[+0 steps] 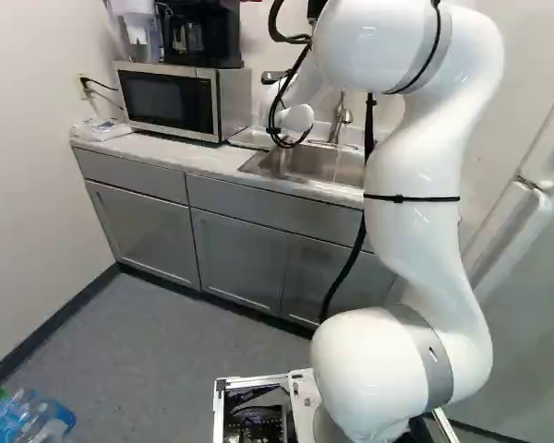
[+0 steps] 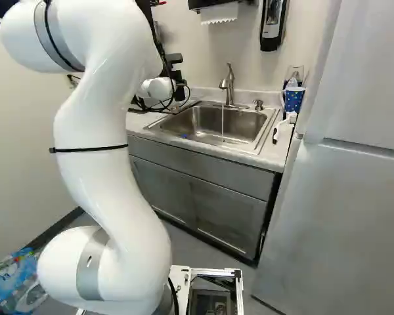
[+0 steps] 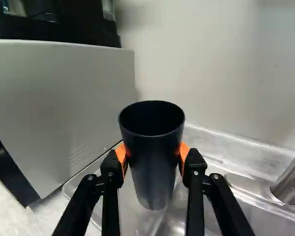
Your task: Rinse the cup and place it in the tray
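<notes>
Showing the scene from behind, the left base view places the arm (image 1: 414, 231) right of the middle. A microwave (image 1: 171, 100) stands on the counter (image 1: 180, 151), near the sink (image 1: 319, 164). In the right base view, the claw (image 2: 180, 92) is partly hidden among cables near the sink's left end; water (image 2: 222, 122) falls from the faucet (image 2: 230, 85) into the basin. A blue spotted cup (image 2: 293, 98) stands beyond the sink, beside the fridge (image 2: 341, 203). In the wrist view, the claw (image 3: 153, 155) grips the dark cup (image 3: 153, 167) from two sides, orange pads (image 3: 184, 150) against its wall. The cup's mouth faces up, above a shiny rimmed surface; whether this is tray or sink cannot be told.
</notes>
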Robot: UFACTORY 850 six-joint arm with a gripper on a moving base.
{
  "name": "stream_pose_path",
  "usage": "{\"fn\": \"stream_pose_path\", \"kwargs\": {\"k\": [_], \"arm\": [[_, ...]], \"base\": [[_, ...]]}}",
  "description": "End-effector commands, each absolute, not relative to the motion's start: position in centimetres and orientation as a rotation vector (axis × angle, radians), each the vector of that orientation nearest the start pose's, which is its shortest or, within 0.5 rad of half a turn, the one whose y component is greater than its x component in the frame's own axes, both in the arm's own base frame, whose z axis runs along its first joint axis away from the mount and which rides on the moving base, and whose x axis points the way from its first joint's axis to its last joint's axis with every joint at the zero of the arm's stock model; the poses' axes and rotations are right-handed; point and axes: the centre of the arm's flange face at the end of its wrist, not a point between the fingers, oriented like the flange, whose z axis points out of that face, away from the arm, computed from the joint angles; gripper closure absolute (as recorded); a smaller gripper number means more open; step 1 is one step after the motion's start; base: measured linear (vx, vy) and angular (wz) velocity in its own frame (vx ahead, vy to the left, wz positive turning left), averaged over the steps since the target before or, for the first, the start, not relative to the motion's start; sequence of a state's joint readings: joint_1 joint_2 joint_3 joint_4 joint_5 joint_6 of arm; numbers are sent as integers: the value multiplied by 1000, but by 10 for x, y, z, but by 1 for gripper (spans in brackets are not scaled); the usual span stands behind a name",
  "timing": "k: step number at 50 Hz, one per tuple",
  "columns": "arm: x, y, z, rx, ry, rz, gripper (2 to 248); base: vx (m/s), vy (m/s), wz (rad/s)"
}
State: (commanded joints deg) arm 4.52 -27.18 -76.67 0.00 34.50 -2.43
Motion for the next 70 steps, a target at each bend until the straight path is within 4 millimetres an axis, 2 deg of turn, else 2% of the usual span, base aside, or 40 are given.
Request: {"fn": "stream_pose_path", "kwargs": {"k": [12,41,49,70], "arm": [[710,65,533,-2293,-154,-2094,128],[749,96,493,-2289,-194,-2059,128],[751,97,484,-2301,-197,-2044,128],[751,97,483,-2304,-197,-2042,128]], "base": [[0,0,0],[0,0,0],[0,0,0],[0,0,0]]}}
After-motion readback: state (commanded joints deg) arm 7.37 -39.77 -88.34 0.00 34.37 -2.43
